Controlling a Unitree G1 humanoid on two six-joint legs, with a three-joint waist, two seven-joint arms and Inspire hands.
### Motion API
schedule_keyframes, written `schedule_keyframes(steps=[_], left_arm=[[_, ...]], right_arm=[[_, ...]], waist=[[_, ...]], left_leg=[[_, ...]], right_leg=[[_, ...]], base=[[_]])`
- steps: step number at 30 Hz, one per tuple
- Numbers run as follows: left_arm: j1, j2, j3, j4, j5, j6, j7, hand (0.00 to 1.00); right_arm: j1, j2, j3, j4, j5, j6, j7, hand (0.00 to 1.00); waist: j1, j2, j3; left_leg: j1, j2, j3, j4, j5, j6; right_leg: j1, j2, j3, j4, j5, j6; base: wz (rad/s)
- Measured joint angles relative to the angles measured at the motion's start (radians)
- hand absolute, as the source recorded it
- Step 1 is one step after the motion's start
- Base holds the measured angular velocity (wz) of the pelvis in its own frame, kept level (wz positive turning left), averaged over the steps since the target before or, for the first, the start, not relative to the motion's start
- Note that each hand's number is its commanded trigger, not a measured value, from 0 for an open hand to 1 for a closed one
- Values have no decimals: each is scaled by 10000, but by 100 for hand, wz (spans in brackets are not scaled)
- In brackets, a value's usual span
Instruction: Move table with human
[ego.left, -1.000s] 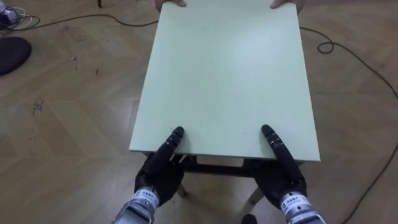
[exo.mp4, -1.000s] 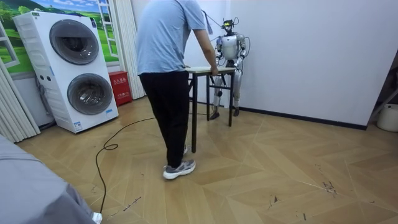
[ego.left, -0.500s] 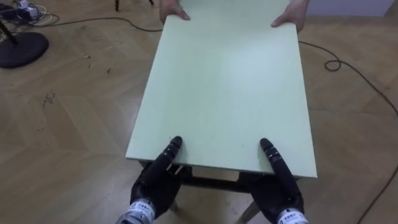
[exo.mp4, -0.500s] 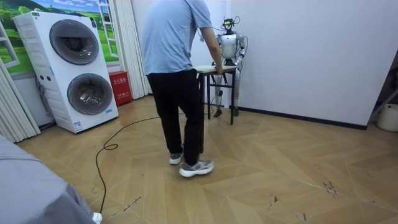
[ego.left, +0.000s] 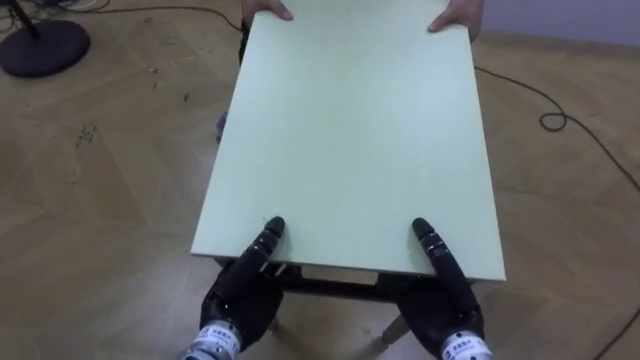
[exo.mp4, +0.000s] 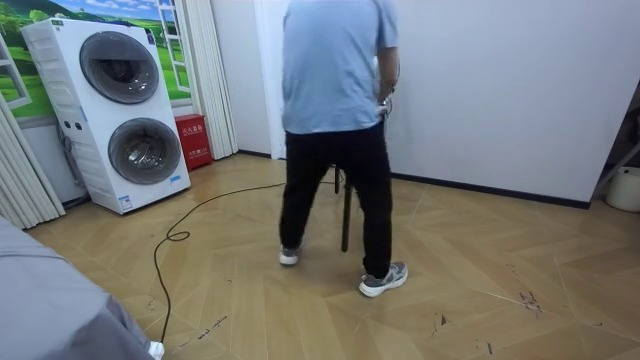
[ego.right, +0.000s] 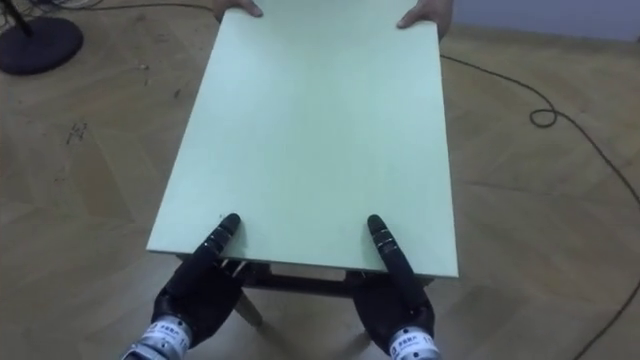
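Two-handed carry in progress, by my reading: left hand (ego.left: 240, 292) and right hand (ego.left: 447, 298) pinch the near edge of the table (ego.left: 350, 130), thumbs on top, person's hands (ego.left: 457, 14) at the far edge; next, match pace and hold the top level.

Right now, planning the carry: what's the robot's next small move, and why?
Probably a short step pacing the person, who stands mid-stride: its left hand and right hand are at the table's near edge, the person's hands on the far edge.
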Motion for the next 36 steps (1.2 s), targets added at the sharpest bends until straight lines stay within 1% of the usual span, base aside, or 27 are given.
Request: schedule_keyframes(steps=[2,3,4,5,7,10,12,14,15,16,18,20,22,24,25,26,27,29,30,31,32,33,34,35,36], left_arm=[[18,-19,-17,-15,-79,-2,0,100],[18,-17,-17,-34,-93,-6,0,100],[19,3,-36,-81,-169,-59,0,100],[79,30,-58,-184,-187,-90,0,100],[327,43,-56,-431,-186,-171,0,100],[748,72,-63,-721,-189,-407,-39,100],[850,70,-55,-774,-196,-441,-47,100],[906,55,-34,-784,-221,-447,-96,100],[912,55,-39,-784,-265,-447,-96,100],[933,50,-57,-784,-331,-446,-96,100],[942,17,-85,-781,-394,-446,-95,100],[1033,24,-85,-771,-471,-447,-100,100],[1096,27,-79,-771,-482,-480,-101,100],[1115,39,-79,-771,-556,-501,-107,100],[1136,54,-81,-772,-628,-501,-106,100],[1137,85,-91,-772,-651,-505,-106,100],[1136,90,-92,-773,-650,-507,-105,100],[1137,87,-85,-775,-651,-589,-98,100],[1137,83,-84,-775,-651,-609,-98,100],[1139,101,-88,-780,-646,-651,-98,100],[1138,128,-89,-795,-646,-658,-98,100],[1138,130,-91,-797,-646,-659,-96,100],[1136,103,-92,-797,-626,-668,-74,100],[1136,47,-90,-796,-564,-705,-41,100],[1136,18,-85,-792,-553,-713,-27,100]], right_arm=[[-76,-70,64,-1,-18,-87,6,100],[-106,-88,71,-2,-10,-88,7,100],[-153,-162,84,-36,0,-96,7,100],[-165,-249,132,-99,0,-108,8,100],[-170,-318,194,-167,9,-93,42,100],[-238,-434,438,-165,-32,-107,164,100],[-241,-429,526,-163,-24,-159,222,100],[-257,-431,530,-152,-51,-156,252,100],[-273,-436,530,-149,-50,-151,252,100],[-299,-460,529,-134,-46,-134,252,100],[-387,-498,523,-47,-49,-110,253,100],[-429,-519,515,-6,-32,-42,253,100],[-450,-532,485,-6,-12,103,251,100],[-517,-540,468,-3,-21,182,220,100],[-538,-589,469,-4,-48,233,203,100],[-571,-568,482,-4,-73,252,153,100],[-587,-577,490,-4,-119,252,132,100],[-662,-583,546,-4,-164,251,107,100],[-663,-562,545,-4,-165,251,104,100],[-655,-526,546,-4,-181,250,103,100],[-649,-499,546,-5,-189,246,103,100],[-649,-494,545,-5,-194,246,100,100],[-649,-470,544,-6,-205,231,79,100],[-656,-438,531,-6,-243,220,33,100],[-656,-429,526,-5,-255,217,17,100]], waist=[[89,65,17],[104,83,7],[192,110,15],[304,146,8],[328,197,-2],[396,203,-3],[407,202,-3],[463,202,-3],[483,202,-3],[500,205,-2],[465,205,-1],[472,209,1],[518,222,7],[618,276,30],[622,317,24],[629,326,29],[664,340,33],[915,426,30],[932,453,25],[954,488,32],[939,497,33],[923,502,30],[862,504,30],[857,515,24],[866,520,29]], left_leg=[[-44,18,-248,-3,0,-1],[-80,25,-305,-2,0,-1],[-134,38,-386,5,3,-6],[-177,46,-443,5,10,-18],[-257,48,-554,12,19,-33],[-385,58,-696,91,33,-50],[-538,53,-896,200,33,-51],[-690,54,-1148,258,72,-89],[-708,55,-1186,257,91,-96],[-740,61,-1251,259,135,-119],[-808,76,-1259,263,202,-149],[-803,74,-1243,244,291,-168],[-813,74,-1240,248,328,-170],[-804,64,-1240,253,356,-158],[-796,37,-1241,254,391,-142],[-806,-10,-1242,253,427,-123],[-810,-30,-1242,253,444,-115],[-836,-107,-1241,254,474,-77],[-856,-122,-1241,254,481,-69],[-926,-147,-1242,310,504,-53],[-1060,-194,-1239,473,506,-48],[-1138,-227,-1236,562,505,-41],[-1267,-284,-1207,712,504,-22],[-1389,-312,-1121,865,486,14],[-1415,-322,-1069,935,472,46]], right_leg=[[131,-6,-211,-129,3,-4],[134,-11,-275,-131,3,-4],[132,-8,-309,-139,2,-4],[131,-3,-357,-165,2,-4],[131,-9,-451,-201,2,-4],[132,-23,-601,-231,2,-4],[132,-44,-678,-240,2,-4],[164,-74,-872,-269,2,-4],[193,-80,-914,-286,1,-3],[274,-106,-1097,-310,-5,2],[350,-146,-1199,-310,-31,33],[538,-227,-1438,-317,-100,71],[644,-254,-1429,-316,-125,108],[744,-289,-1428,-322,-126,109],[831,-341,-1432,-313,-151,149],[900,-420,-1463,-308,-206,236],[917,-449,-1467,-302,-221,259],[918,-549,-1575,-284,-241,290],[918,-578,-1632,-268,-245,298],[897,-634,-1693,-191,-260,321],[837,-741,-1778,8,-349,393],[784,-802,-1818,144,-394,400],[697,-949,-1952,439,-488,447],[583,-1077,-1951,739,-536,502],[555,-1133,-1950,902,-547,514]], base=[[31],[29],[22],[19],[18],[18],[33],[39],[42],[48],[55],[53],[42],[34],[41],[41],[26],[10],[18],[32],[35],[42],[42],[40],[37]])
